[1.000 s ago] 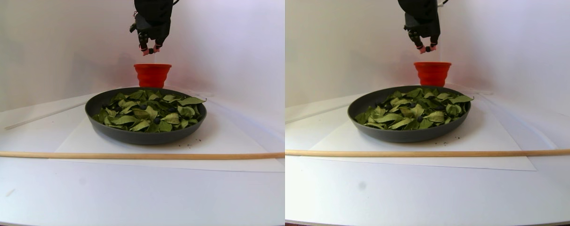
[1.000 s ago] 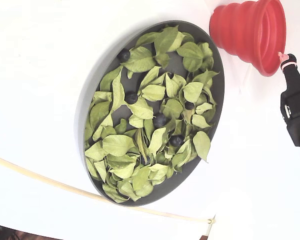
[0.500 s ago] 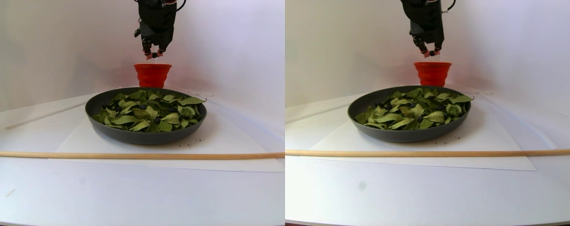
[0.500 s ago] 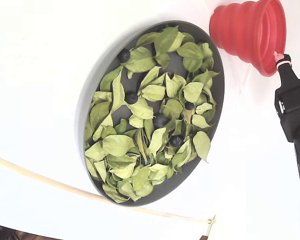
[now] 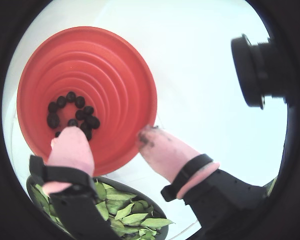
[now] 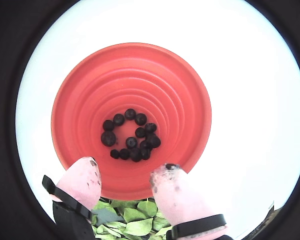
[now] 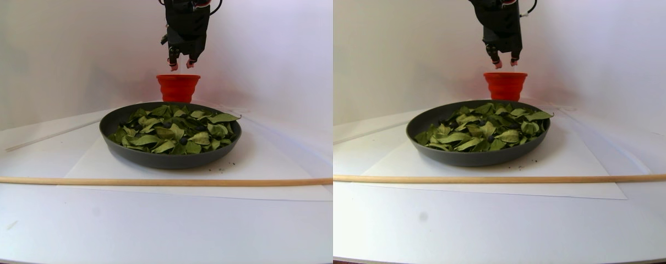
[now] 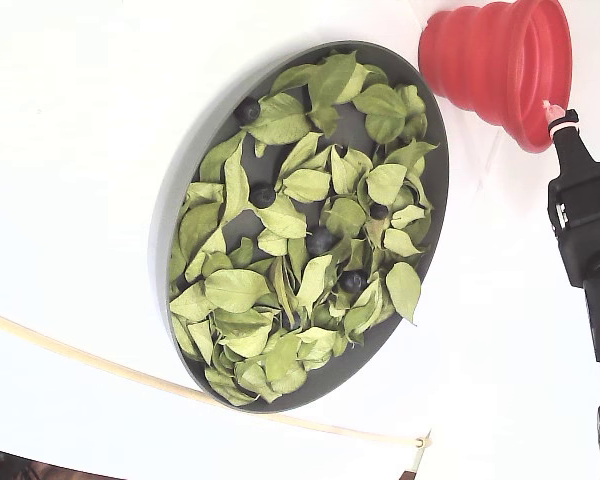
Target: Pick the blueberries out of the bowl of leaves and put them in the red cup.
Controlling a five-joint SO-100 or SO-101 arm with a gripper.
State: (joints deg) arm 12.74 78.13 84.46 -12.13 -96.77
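The red cup [image 6: 132, 95] sits right below my gripper [image 6: 126, 170], with several blueberries [image 6: 131, 135] on its bottom. Both wrist views show the pink fingertips [image 5: 70, 145] spread apart with nothing between them. In the stereo pair view the gripper [image 7: 181, 66] hangs open just above the cup [image 7: 178, 88], behind the dark grey bowl [image 7: 162, 157]. The fixed view shows the bowl [image 8: 190, 170] full of light green leaves [image 8: 280, 290], with several blueberries [image 8: 320, 240] lying loose among them. There the cup [image 8: 485, 60] stands at the top right beside the gripper [image 8: 552, 108].
A long wooden rod [image 7: 146, 181] lies across the table in front of the bowl, which rests on a white sheet [image 7: 91, 165]. White walls close in behind the cup. The arm's black body [image 8: 585, 220] fills the fixed view's right edge.
The gripper stayed over the cup and opened. The dark berry held between its fingertips in the earlier frames is no longer there.
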